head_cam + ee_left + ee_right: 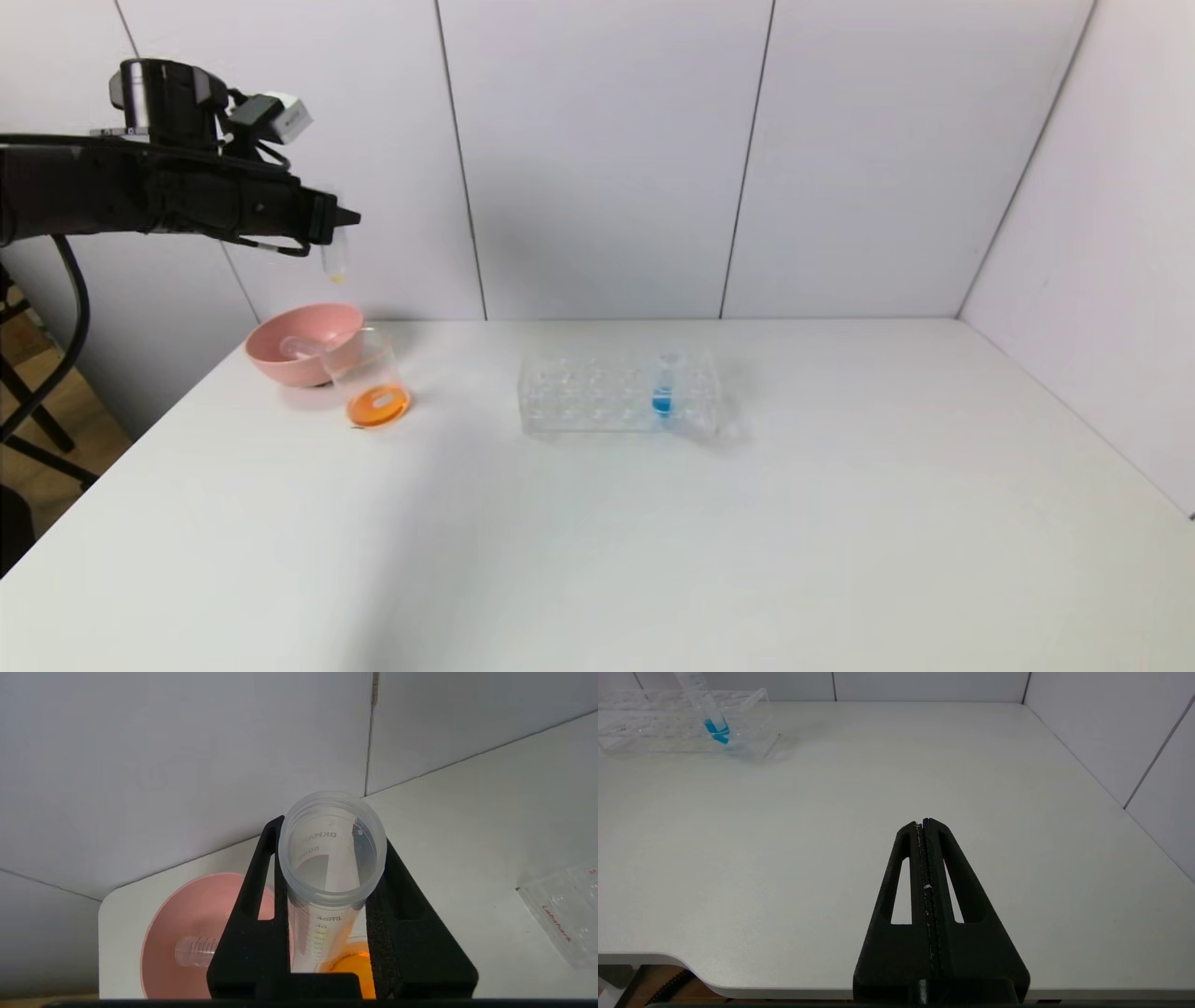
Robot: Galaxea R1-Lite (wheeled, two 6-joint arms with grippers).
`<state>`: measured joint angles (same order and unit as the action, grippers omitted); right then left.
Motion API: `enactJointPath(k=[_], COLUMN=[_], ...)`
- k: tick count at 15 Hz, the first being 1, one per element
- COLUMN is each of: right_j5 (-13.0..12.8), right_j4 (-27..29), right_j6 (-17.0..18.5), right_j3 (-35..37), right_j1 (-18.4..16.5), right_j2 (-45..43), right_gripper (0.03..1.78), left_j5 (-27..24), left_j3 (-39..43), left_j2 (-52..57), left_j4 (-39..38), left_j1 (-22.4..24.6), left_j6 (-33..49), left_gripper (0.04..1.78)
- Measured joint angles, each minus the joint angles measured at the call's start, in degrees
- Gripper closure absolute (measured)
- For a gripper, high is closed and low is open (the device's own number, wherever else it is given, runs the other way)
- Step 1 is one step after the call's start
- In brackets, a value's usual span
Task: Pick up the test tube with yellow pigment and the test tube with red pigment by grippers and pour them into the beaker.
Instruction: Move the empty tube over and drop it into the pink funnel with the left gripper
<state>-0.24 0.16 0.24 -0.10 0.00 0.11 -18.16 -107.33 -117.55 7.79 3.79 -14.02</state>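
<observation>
Yellow-pigment test tube [334, 261] is hanging clamped in the left gripper [341, 219], seemingly drained, so it's probably heading for the pink bowl [303, 343] at the orange-filled beaker's [376, 392] 10 o'clock.

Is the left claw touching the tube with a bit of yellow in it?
Touching. The left wrist view shows the left claw shut on the yellow test tube, both fingers pressed against its sides.

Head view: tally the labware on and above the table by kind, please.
tubes: 3 (yellow tube in the left end effector, clear tube lying in the bowl, blue tube in the rack)
bowl: 1
beaker: 1, holding orange liquid
rack: 1
total: 6
</observation>
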Motion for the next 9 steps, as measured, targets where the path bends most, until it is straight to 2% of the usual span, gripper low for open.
enactJointPath(k=[4,6,9], right_j5=[-0.02,-0.02,-0.02], right_j4=[0.02,0.00,0.02], right_j6=[0.02,0.02,0.00], right_j3=[0.00,0.00,0.00], right_j1=[0.00,0.00,0.00], right_j2=[0.00,0.00,0.00], right_gripper=[1.70,1.70,1.70], left_j5=[0.94,1.16,1.63], left_j3=[11.96,14.93,16.35], left_j2=[0.13,-0.94,-3.10], left_j4=[-15.18,-22.64,-25.26], left_j1=[3.93,4.91,5.19], left_j6=[6.42,7.68,8.01], left_gripper=[1.35,1.35,1.35])
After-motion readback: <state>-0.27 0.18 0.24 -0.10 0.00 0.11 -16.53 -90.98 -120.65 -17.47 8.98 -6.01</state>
